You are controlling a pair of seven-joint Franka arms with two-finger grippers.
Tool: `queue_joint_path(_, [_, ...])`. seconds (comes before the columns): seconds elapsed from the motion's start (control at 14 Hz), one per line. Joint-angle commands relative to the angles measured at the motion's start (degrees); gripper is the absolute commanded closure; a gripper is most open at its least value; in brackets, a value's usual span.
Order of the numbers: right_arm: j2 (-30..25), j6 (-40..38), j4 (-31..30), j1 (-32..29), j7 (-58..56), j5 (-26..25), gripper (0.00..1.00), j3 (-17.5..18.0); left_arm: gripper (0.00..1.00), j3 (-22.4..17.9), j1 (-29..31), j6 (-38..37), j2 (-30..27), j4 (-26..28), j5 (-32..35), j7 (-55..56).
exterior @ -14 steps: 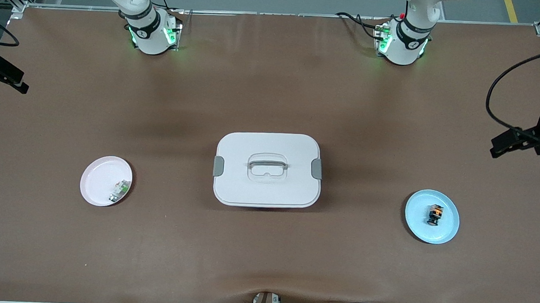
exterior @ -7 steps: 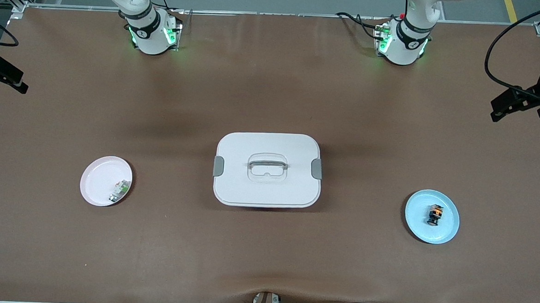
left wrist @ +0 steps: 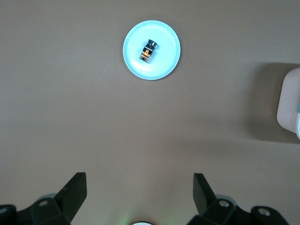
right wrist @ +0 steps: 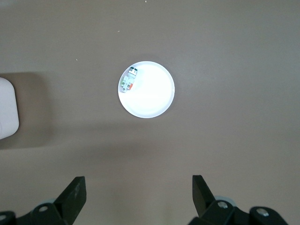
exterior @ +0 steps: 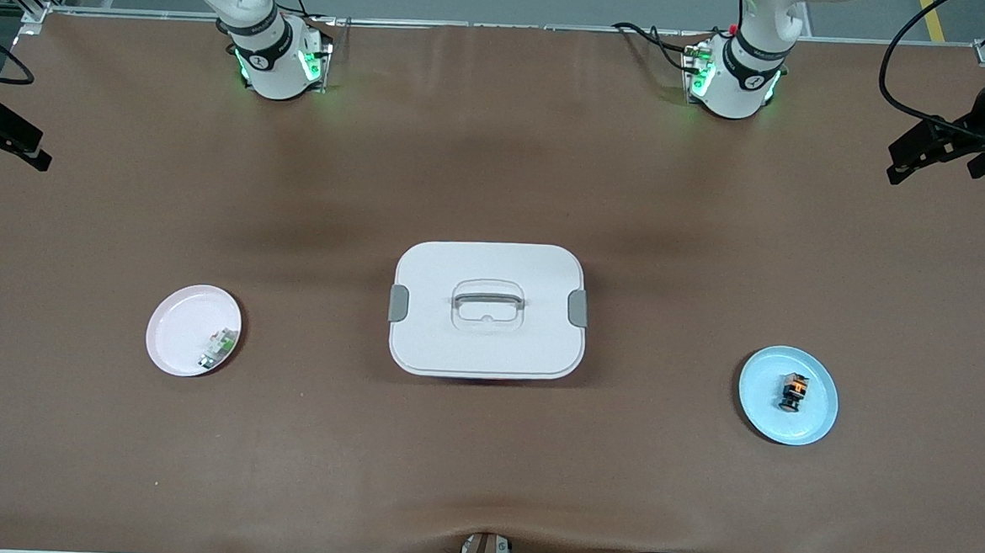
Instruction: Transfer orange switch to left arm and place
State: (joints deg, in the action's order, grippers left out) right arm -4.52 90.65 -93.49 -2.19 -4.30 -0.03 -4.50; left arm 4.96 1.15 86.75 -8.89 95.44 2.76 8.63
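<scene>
The orange switch (exterior: 793, 392) lies on a light blue plate (exterior: 759, 408) toward the left arm's end of the table; it also shows in the left wrist view (left wrist: 149, 50) on that plate (left wrist: 136, 65). The white box (exterior: 438, 341) stands closed mid-table. My left gripper (exterior: 907, 159) hangs high over the table's edge at the left arm's end, open and empty (left wrist: 139, 177). My right gripper (exterior: 31, 147) waits high over the edge at the right arm's end, open and empty (right wrist: 138, 179).
A pink plate (exterior: 174, 327) holds a small green-and-white component (exterior: 217, 349) toward the right arm's end; both show in the right wrist view (right wrist: 154, 98) (right wrist: 127, 80). The box's edge shows in both wrist views (left wrist: 290, 103) (right wrist: 7, 108).
My left gripper has shifted along the table's edge toward the robots' bases. The right gripper, the switch, the plates and the box have not moved.
</scene>
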Motion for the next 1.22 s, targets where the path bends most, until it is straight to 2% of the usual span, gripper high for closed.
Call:
queue_joint_path(0.0, [0.65, -1.0, 1.47, -0.53, -0.53, -0.93, 0.0, 0.28, 0.0, -1.62, -2.38, -2.38, 0.26, -2.17, -0.82, -1.5])
queue_joint_path(0.57, [0.65, -0.92, 2.17, -0.8, -0.53, -0.93, 0.0, 0.28, 0.0, -1.35, -2.12, -2.82, 1.86, -2.72, -3.63, -2.56])
queue_joint_path(1.15, [0.65, -3.2, 2.17, -1.32, -0.71, -0.93, 0.0, 0.37, 0.0, -1.35, -2.47, -2.82, 3.44, -4.74, -3.11, -1.43])
